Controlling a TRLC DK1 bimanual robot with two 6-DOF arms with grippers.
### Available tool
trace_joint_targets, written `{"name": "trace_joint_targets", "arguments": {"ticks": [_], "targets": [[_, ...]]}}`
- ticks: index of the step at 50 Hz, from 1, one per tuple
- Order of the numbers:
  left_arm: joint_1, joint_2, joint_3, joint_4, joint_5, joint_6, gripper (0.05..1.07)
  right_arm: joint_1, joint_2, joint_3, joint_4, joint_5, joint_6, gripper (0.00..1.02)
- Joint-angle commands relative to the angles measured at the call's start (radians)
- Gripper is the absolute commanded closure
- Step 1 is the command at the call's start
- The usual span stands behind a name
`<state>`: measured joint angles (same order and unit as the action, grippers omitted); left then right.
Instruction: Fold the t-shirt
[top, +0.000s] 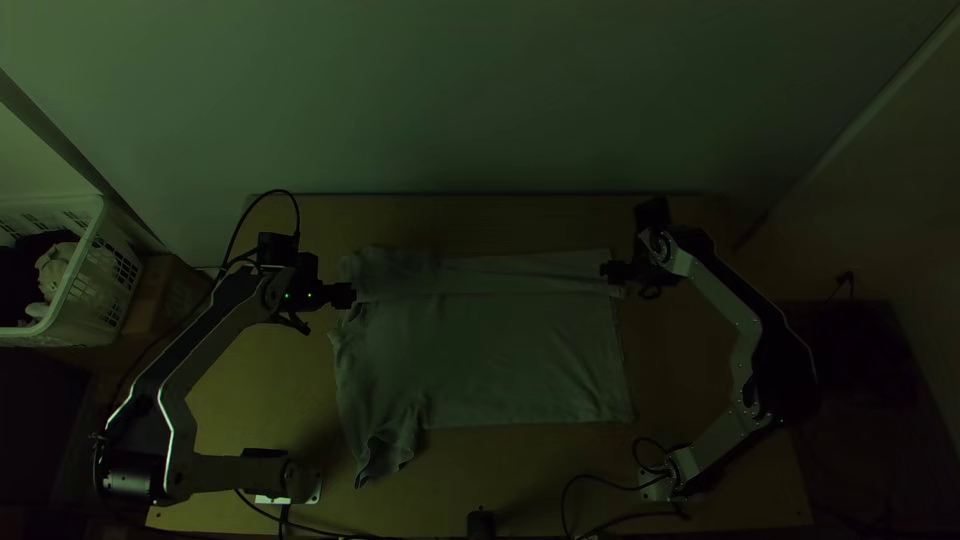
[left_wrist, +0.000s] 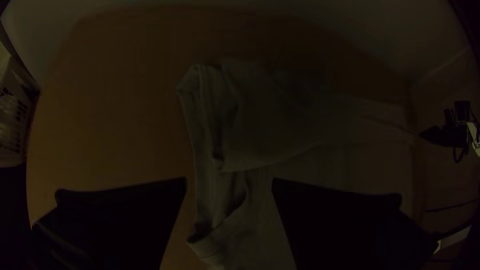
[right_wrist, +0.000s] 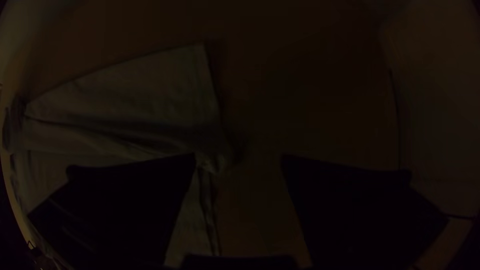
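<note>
Pale wood makes up the table (top: 255, 400), with the left arm (top: 212, 352) based at its eight o'clock and the right arm (top: 715, 292) at its four. Grey, the t-shirt (top: 500, 350) lies mostly spread mid-table, a strip folded over along its twelve o'clock edge, one end bunched towards seven. Off the table, between nine and ten, I see a white basket (top: 75, 295). By the shirt's edge, the left gripper (top: 350, 295) between nine and ten and the right gripper (top: 608, 270) at two both have their fingers wide apart.
</note>
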<state>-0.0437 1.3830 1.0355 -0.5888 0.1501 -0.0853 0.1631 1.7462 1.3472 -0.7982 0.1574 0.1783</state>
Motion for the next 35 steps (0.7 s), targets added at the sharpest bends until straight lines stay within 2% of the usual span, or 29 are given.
{"name": "trace_joint_targets", "arguments": {"ticks": [1,12,14,16,25,29,35], "targets": [[0.004,-0.070,-0.023,-0.031,0.016,0.022,0.10,-0.011,-0.082,-0.025,-0.032,-0.005,0.004,0.10],[-0.012,-0.206,-0.038,-0.115,0.017,0.036,0.10,-0.005,-0.215,-0.088,-0.068,-0.001,0.032,0.10],[-0.024,-0.225,-0.041,-0.149,0.017,0.036,0.10,-0.005,-0.231,-0.088,-0.101,-0.001,0.043,0.10],[-0.036,-0.240,-0.048,-0.184,0.016,0.033,0.10,-0.005,-0.244,-0.085,-0.157,-0.001,0.076,0.03],[-0.084,-0.334,-0.095,-0.332,0.017,0.012,0.10,0.003,-0.289,-0.088,-0.354,-0.001,0.082,0.03],[-0.125,-0.417,-0.150,-0.345,0.017,0.007,0.10,0.009,-0.303,-0.103,-0.427,-0.002,0.082,0.03],[-0.153,-0.476,-0.204,-0.419,0.017,-0.068,0.10,0.047,-0.341,-0.178,-0.480,-0.001,0.087,0.03]]}}
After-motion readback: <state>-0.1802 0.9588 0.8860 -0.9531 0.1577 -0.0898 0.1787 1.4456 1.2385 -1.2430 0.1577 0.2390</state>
